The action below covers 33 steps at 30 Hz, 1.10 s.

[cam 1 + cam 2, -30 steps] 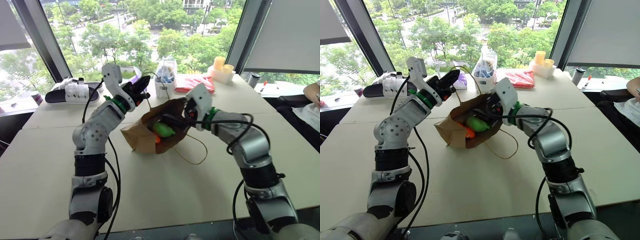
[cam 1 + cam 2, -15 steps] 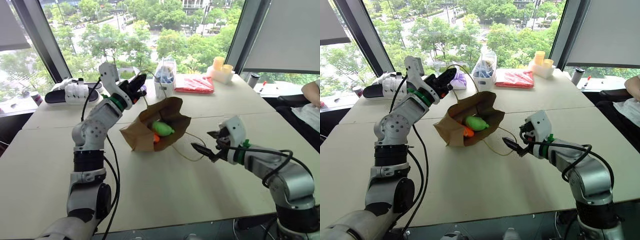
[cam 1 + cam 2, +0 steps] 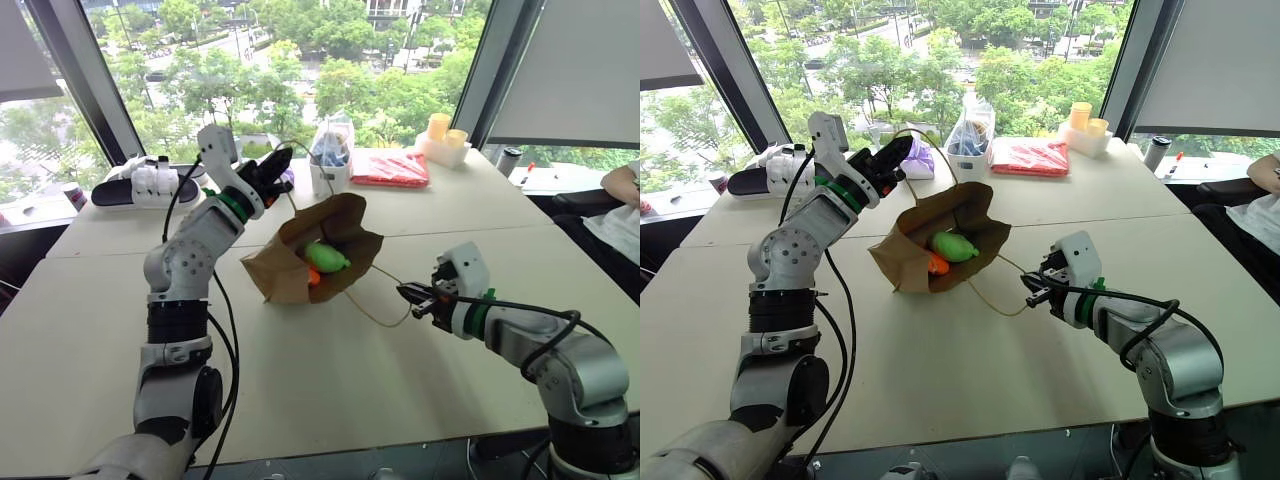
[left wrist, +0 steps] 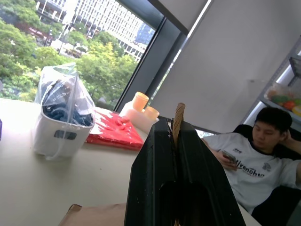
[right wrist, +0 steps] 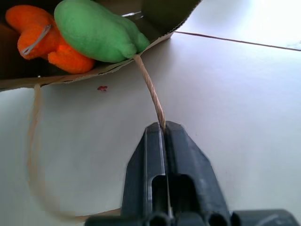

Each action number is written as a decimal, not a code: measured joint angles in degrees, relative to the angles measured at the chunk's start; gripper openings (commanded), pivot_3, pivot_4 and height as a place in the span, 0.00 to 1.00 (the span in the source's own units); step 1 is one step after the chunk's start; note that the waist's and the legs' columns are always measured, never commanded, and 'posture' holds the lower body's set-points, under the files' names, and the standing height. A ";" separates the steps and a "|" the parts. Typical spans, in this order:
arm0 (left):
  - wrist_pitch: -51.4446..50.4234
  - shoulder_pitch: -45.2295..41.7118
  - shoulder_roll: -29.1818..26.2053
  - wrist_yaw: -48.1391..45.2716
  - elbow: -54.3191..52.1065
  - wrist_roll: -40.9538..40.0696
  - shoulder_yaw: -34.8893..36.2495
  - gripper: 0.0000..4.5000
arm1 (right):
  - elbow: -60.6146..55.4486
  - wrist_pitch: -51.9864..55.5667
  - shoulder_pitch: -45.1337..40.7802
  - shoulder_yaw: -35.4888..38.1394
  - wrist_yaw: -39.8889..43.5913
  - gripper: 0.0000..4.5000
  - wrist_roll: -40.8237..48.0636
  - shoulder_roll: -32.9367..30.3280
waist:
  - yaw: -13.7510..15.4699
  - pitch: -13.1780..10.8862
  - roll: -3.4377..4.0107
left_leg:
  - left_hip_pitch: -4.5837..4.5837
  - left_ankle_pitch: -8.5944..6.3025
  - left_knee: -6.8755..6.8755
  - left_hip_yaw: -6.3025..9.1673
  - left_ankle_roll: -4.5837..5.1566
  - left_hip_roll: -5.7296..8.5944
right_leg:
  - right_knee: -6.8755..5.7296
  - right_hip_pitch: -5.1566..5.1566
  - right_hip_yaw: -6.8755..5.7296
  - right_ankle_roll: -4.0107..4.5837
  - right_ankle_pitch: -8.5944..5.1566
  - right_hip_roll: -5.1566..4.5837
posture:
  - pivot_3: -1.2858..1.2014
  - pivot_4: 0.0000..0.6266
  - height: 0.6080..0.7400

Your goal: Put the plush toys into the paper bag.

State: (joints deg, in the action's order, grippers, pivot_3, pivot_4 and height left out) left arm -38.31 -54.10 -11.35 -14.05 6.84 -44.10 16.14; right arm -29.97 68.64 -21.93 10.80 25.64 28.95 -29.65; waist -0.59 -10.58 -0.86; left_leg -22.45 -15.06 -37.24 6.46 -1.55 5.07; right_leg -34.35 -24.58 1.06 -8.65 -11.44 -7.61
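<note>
Paper bag [image 3: 290, 262] lies on its side on the bench [image 3: 300, 380], green plush toy [image 5: 96, 30] and orange plush toy [image 5: 40, 40] inside its mouth. Left tool [image 3: 275, 170], raised above the bag, pinches one string handle [image 4: 178, 117]; right tool [image 5: 162, 129], low beside the bag mouth, is clamped on the other handle [image 5: 150, 92].

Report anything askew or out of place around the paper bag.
The paper bag lies tipped on its side on the table, mouth open, with the green plush toy and orange plush toy at its opening. Each pincer, left and right, is shut on a string handle.
</note>
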 measured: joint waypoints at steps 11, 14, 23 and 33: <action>-0.04 -0.16 -0.15 0.13 -0.03 -0.36 0.58 0.00 | 6.37 14.27 -23.59 18.05 -4.69 0.01 14.20 5.82 | 0.02 0.00 0.00 | -0.01 -0.01 0.02 0.07 0.03 -0.01 | 0.00 -0.01 0.00 0.00 0.00 -0.01 | 0.52 0.24 1.00; -0.10 -0.16 -0.19 0.70 -0.10 -0.25 0.88 0.00 | 11.62 15.91 -29.84 18.91 -5.89 0.01 14.74 5.77 | -0.02 0.00 0.00 | -0.02 -0.01 0.03 0.07 0.02 0.00 | -0.01 -0.03 -0.02 0.00 0.00 -0.01 | 0.52 0.24 1.00; 1.60 5.38 -0.31 -1.53 -1.01 6.53 -5.55 0.00 | 16.23 12.96 -24.84 13.27 -6.35 0.01 14.13 6.16 | -0.12 0.01 0.02 | -0.06 0.03 0.04 -0.01 -0.05 0.00 | -0.07 -0.11 0.01 0.00 0.00 -0.02 | 0.52 0.24 1.00; -0.24 6.10 -1.96 -4.47 -1.70 6.00 -5.54 0.64 | 16.15 12.31 -24.97 13.49 -6.84 0.43 16.25 6.08 | -0.15 0.01 0.02 | -0.06 0.00 0.04 0.01 0.01 0.00 | -0.09 -0.12 0.01 0.00 0.00 -0.02 | 0.52 0.24 1.00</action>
State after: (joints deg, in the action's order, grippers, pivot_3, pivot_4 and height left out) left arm -38.55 -48.00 -13.31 -18.52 5.14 -38.10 10.60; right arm -13.82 80.95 -46.90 24.29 18.80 45.20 -23.57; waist -0.74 -10.57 -0.84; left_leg -22.50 -15.06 -37.20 6.47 -1.55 5.07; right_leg -34.44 -24.70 1.07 -8.64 -11.44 -7.63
